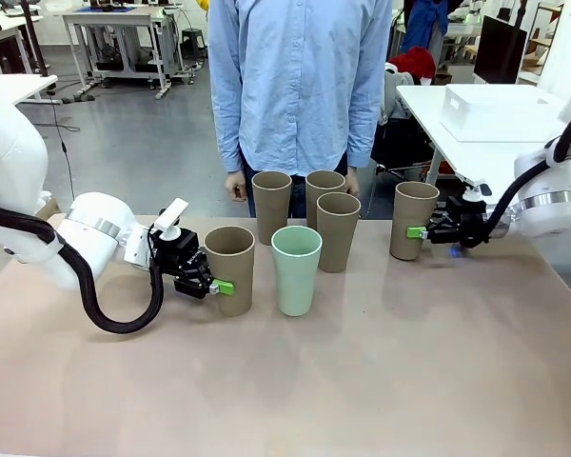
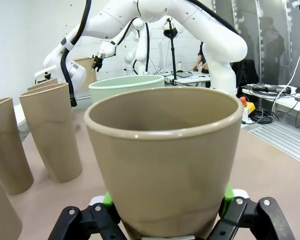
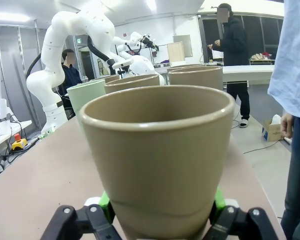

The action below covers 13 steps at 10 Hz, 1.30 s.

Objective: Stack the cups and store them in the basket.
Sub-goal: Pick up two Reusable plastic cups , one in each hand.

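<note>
The left jaws are clamped on a tan cup (image 1: 230,269), with the green pads (image 2: 108,199) pressed to opposite sides of its lower wall. The cup stands upright on the bench (image 1: 362,381), long axis vertical and mouth up. The right jaws are closed the same way on a second tan cup (image 1: 414,221), also upright and gripped below its middle.

Between the two sets of jaws, the mint cup (image 1: 296,269) stands just past the left-held cup and nearer the left jaws. Three more tan cups (image 1: 324,195) stand beyond it, toward the person.

The basket (image 1: 485,129) sits on a side table, out past the right jaws and well apart from them, so the right arm is the nearer one.

Stacking likely means lifting a held cup above a neighbour's rim, then lowering it straight down along that vertical axis.
</note>
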{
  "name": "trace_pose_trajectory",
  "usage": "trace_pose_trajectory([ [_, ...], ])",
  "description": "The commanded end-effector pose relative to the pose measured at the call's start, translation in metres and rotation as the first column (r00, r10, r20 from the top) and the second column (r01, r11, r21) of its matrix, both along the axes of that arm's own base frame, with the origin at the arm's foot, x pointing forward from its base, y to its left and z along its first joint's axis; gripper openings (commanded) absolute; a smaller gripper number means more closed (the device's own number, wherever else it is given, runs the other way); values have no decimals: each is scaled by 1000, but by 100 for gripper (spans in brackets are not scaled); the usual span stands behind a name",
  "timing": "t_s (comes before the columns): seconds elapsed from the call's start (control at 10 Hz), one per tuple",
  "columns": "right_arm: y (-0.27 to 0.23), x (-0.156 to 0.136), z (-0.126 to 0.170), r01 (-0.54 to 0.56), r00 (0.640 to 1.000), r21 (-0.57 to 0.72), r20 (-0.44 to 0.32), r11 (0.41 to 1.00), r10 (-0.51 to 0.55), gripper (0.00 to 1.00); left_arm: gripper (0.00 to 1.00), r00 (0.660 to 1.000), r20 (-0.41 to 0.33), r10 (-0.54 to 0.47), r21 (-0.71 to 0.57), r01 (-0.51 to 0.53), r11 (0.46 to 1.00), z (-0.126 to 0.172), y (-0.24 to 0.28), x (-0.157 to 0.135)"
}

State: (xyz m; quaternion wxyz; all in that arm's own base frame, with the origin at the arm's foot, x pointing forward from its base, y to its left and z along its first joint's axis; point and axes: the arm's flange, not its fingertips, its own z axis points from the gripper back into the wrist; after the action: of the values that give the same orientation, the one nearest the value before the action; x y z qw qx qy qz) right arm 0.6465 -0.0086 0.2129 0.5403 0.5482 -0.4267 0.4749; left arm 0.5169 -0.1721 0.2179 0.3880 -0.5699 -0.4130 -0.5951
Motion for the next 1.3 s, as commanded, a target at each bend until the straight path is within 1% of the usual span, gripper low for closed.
trace_pose_trajectory([
  [0.0,0,0,0,0,1000,0,0,1000,0,85,56,1000,4,-4,-1,4,1000,0,-1,-1],
  [0.1,2,-18,8,35,999,-16,1,999,-35,85,85,1000,0,0,0,0,1000,0,0,0],
  [0.3,8,-67,38,100,994,-4,43,995,-99,85,85,999,21,45,-80,-44,996,28,27,-20],
  [0.4,11,-96,51,140,988,-4,61,990,-140,85,85,997,15,71,-108,-69,992,43,43,-36],
  [0.6,16,-140,67,188,976,29,110,982,-190,85,85,996,17,86,-144,-83,986,59,70,-59],
  [0.8,25,-192,73,181,967,65,170,981,-189,85,85,991,0,137,-148,-135,980,65,99,-88],
  [0.9,28,-213,74,172,965,63,192,983,-181,85,85,987,-7,162,-147,-162,976,65,114,-98],
  [1.1,26,-244,81,171,962,49,210,984,-177,85,85,969,15,245,-116,-242,963,64,143,-114],
  [1.2,26,-254,84,182,957,48,223,982,-188,85,85,964,23,264,-97,-261,960,65,152,-123],
])
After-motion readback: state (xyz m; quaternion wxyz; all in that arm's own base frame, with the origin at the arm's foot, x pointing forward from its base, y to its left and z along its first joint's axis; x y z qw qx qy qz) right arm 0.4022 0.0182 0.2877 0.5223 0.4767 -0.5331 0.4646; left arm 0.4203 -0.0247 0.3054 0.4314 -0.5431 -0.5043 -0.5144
